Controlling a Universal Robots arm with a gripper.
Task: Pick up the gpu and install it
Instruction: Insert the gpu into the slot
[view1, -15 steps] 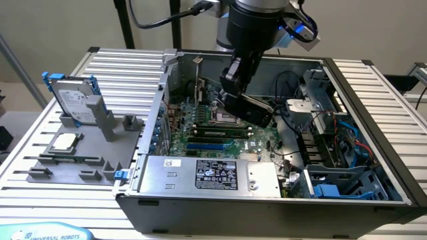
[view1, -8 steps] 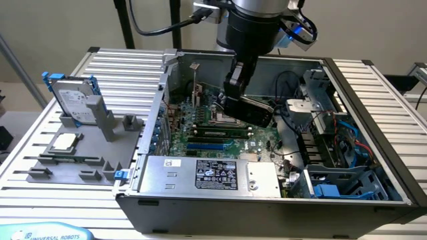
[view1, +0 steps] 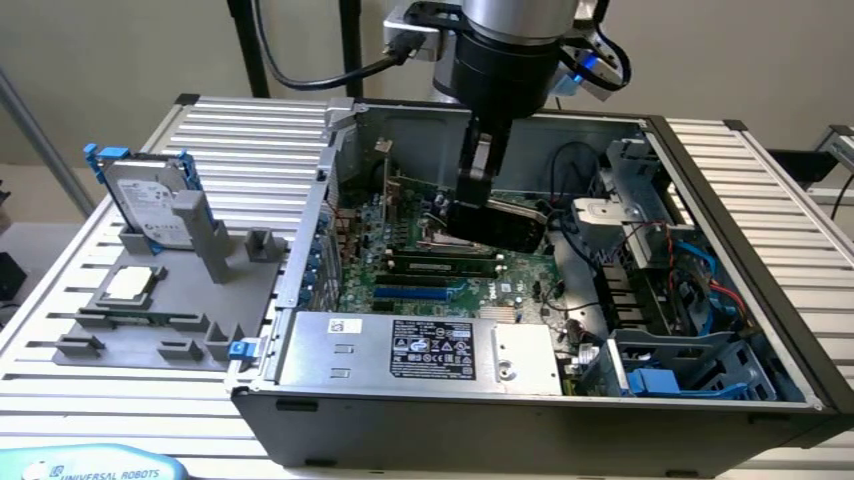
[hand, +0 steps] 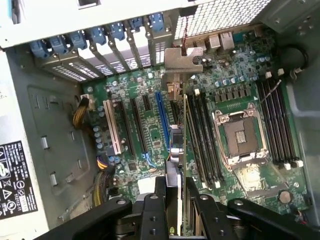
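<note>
Jaws clenched on gpu (view1: 518, 228): thin flat dark card, held edge-on, silver metal bracket (hand: 182, 59) at one end, above green motherboard (hand: 150, 132) inside grey metal case (view1: 534, 420).

The gpu (view1: 514, 225) is a thin, flat card with a dark face. It is gripped on both faces by the closed pincer (view1: 474, 215) inside the open computer case (view1: 747, 200), over the motherboard (view1: 427, 275) and standing on its edge. In the wrist view the card (hand: 176, 150) is seen edge-on as a narrow strip with a green board edge. Its silver metal bracket (hand: 182, 60) is at the end away from the pincer (hand: 175, 192), close to the case's rear slot covers (hand: 120, 45). The card runs parallel to the long blue expansion slot (hand: 161, 120), between it and the memory slots (hand: 200, 135). Whether its lower edge touches the board cannot be told.
</note>
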